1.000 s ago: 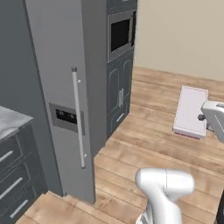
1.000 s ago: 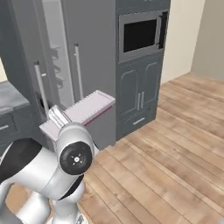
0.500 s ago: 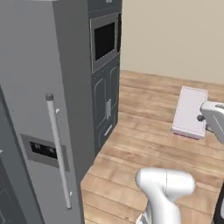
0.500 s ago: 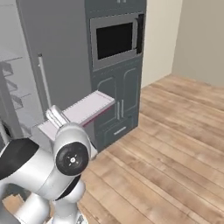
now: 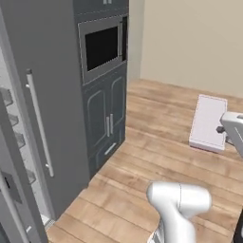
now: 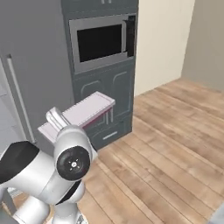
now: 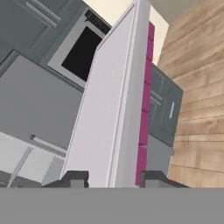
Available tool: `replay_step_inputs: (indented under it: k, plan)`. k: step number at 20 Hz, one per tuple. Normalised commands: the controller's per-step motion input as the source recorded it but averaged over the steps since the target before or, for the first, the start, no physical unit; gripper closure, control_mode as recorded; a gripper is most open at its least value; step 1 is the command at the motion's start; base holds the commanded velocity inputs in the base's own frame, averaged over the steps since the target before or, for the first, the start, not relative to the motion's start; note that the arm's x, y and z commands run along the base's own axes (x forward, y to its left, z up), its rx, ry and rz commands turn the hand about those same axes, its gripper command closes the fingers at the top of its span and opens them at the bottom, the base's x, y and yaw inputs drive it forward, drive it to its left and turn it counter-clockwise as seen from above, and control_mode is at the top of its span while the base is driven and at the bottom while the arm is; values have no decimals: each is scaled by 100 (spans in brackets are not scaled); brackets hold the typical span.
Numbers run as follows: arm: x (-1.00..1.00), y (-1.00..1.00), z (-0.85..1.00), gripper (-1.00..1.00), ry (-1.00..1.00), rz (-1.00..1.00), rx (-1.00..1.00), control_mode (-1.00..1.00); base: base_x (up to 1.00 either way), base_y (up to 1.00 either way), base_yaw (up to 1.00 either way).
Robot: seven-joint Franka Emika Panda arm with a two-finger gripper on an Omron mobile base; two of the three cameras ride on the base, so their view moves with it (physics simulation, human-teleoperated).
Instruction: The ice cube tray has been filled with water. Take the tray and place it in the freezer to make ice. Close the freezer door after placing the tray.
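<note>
The tray (image 7: 114, 109) sits clamped between the jaws, whose two dark tips press its near end from either side in the hand view, so the pickup is done and the tray is in the air rather than on any counter. In the left base view it (image 5: 208, 121) hangs flat over the wood floor (image 5: 156, 142) at the right, well apart from the cabinets; in the right base view it (image 6: 81, 112) juts forward from the gripper (image 6: 54, 119) toward the dark oven column. What is left, as I judge it, is the whole delivery: bringing the tray round to the freezer (image 5: 19, 137), setting it on a shelf, letting go, and swinging the freezer door (image 5: 12, 213) shut. That door stands open at the lower left of the left base view, and pale shelves show in the gap beside the right door with its long bar handle (image 5: 39, 123). The built-in microwave (image 5: 102, 46) and the lower cabinet doors (image 5: 107, 123) lie ahead of the tray. Open floor spreads wide to the right and ahead, so there is room to turn. The tight spots are the open door's edge, the bar handle and the narrow opening between the doors. Water in the tray calls for keeping it level.
</note>
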Motion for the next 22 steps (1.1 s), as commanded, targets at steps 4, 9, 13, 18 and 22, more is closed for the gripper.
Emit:
replay_step_inputs:
  k: [4, 9, 13, 18, 22]
  plan:
    - [0, 0, 0, 100, 0, 0, 0, 100, 89, -84, 53]
    - [0, 0, 0, 100, 0, 0, 0, 100, 100, -48, 35]
    - [0, 0, 0, 100, 0, 0, 0, 100, 83, -42, 74]
    - [0, 0, 0, 100, 0, 0, 0, 100, 51, -17, 89]
    - [0, 0, 0, 100, 0, 0, 0, 100, 59, -2, 91]
